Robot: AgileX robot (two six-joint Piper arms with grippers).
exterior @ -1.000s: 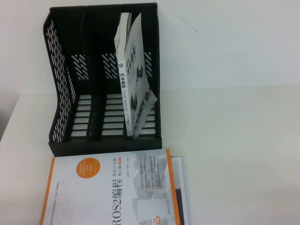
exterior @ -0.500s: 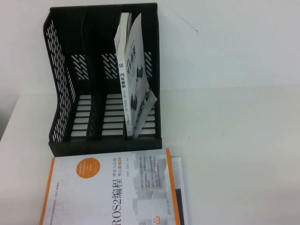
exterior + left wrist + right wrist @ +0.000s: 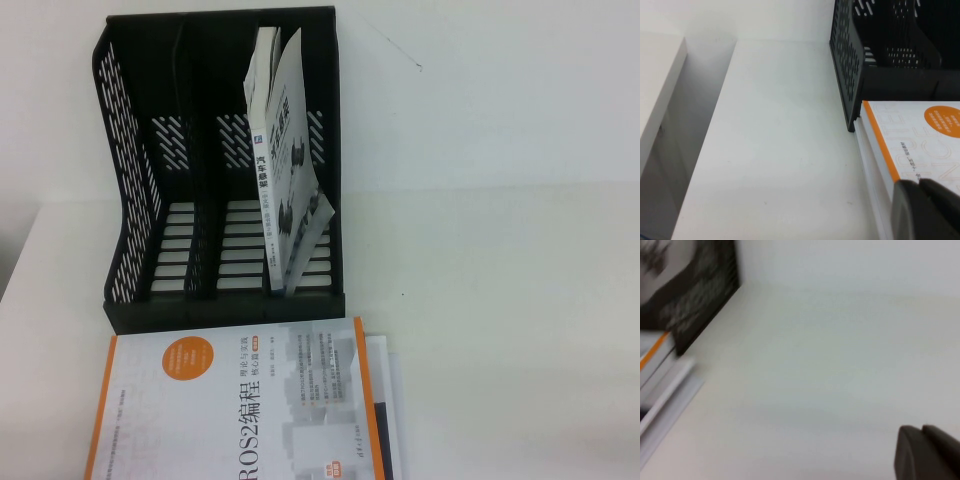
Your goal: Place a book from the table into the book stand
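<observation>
Standing in the rightmost slot of the book stand [image 3: 215, 170], the book [image 3: 285, 170] leans with its top away from the rack's right wall, spine facing the camera and covers splayed a little apart. It rests well away from both tools, neither of which appears in the high view.

The left tool [image 3: 927, 210] shows only as a dark, two-part tip at the edge of its wrist view, the two parts pressed together with no gap between them and nothing held. It hovers high above the table, well short of the corner of the ROS2 book [image 3: 240, 405] and the stand [image 3: 880, 55]; the orange-edged cover [image 3: 920, 135] lies flat on the counter [image 3: 775, 150], touching or nearly touching the rack's base.

The right tool [image 3: 927, 452] is likewise a dark tip at the edge of its own view, its two parts together and empty, above bare counter [image 3: 830, 350] off to the right of the rack and the flat books. That view is blurred: the stand [image 3: 700, 295] reads only as a dark mass, and an orange line marks the ROS2 book [image 3: 652, 357].

From above, the ROS2 book is cut off by the lower edge, so its full cover cannot be seen. White pages [image 3: 385, 410] poke out beneath its right side; what they belong to cannot be told. The book's lower end is hidden behind the rack's front lip, and its title is too small to read in full.
</observation>
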